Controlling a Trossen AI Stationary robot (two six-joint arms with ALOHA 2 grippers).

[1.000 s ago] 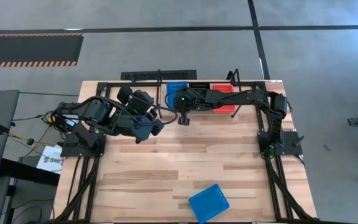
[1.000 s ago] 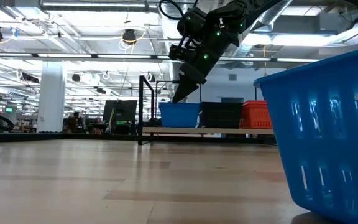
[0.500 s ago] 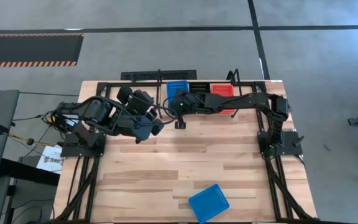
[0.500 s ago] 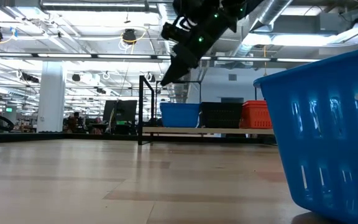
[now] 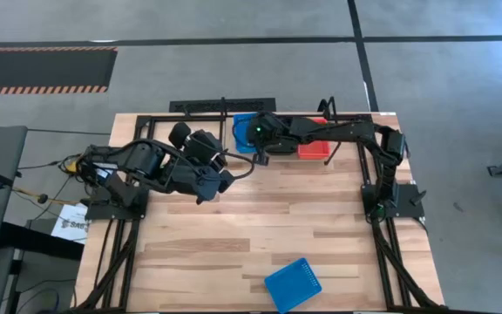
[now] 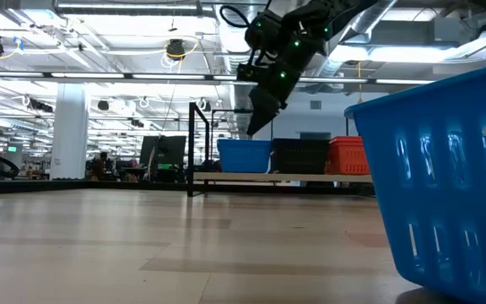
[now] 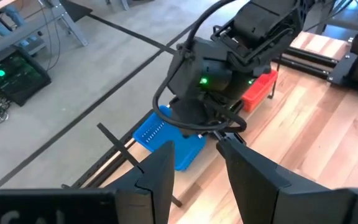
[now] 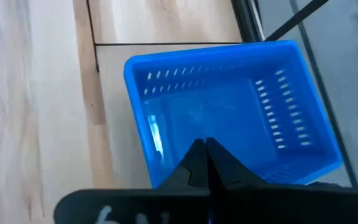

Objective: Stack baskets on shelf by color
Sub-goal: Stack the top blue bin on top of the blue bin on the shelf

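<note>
Three baskets stand in a row on the shelf (image 6: 277, 176) at the table's far edge: blue (image 6: 245, 155), black (image 6: 302, 155), red-orange (image 6: 348, 154). My right gripper (image 8: 205, 157) is shut and slants down just above the blue basket (image 8: 229, 112) on the shelf, touching nothing. Another blue basket (image 5: 293, 283) rests on the tabletop near the front edge. My left gripper (image 7: 197, 171) stands open and raised over the table's left middle, pointing at the shelf with nothing between its fingers.
The shelf's black upright end loop (image 6: 196, 148) stands just left of the blue basket. The loose blue basket (image 6: 445, 186) fills the right of the low view. Bare planks (image 5: 260, 218) lie between the arms and the front edge.
My right gripper, shut throughout, first rose and swung toward the table's left, then came back down and toward the far edge, ending over the blue basket on the shelf. The baskets have not moved.
</note>
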